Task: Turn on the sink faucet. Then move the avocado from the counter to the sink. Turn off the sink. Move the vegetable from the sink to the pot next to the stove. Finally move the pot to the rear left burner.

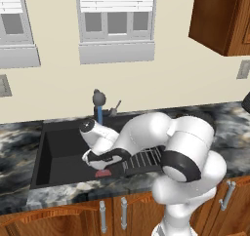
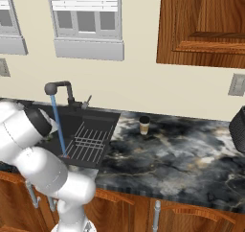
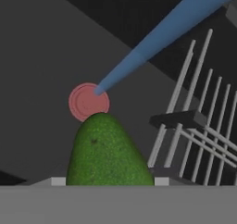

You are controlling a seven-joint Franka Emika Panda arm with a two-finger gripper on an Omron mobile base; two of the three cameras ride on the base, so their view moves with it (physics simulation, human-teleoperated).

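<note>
Now my pincer [image 1: 100,167] hangs low inside the sink [image 1: 58,152], clamped on the avocado [image 3: 107,151], which sits just above the red drain [image 3: 88,101]. Water [image 2: 58,123] streams from the faucet [image 2: 60,88] onto the drain, beside the wire rack [image 3: 199,126].

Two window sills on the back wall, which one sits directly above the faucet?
The centre window sill, above the faucet; the other sill is cut by the left edge.

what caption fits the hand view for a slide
Avocado held over the sink, water stream hitting the red drain.
</note>
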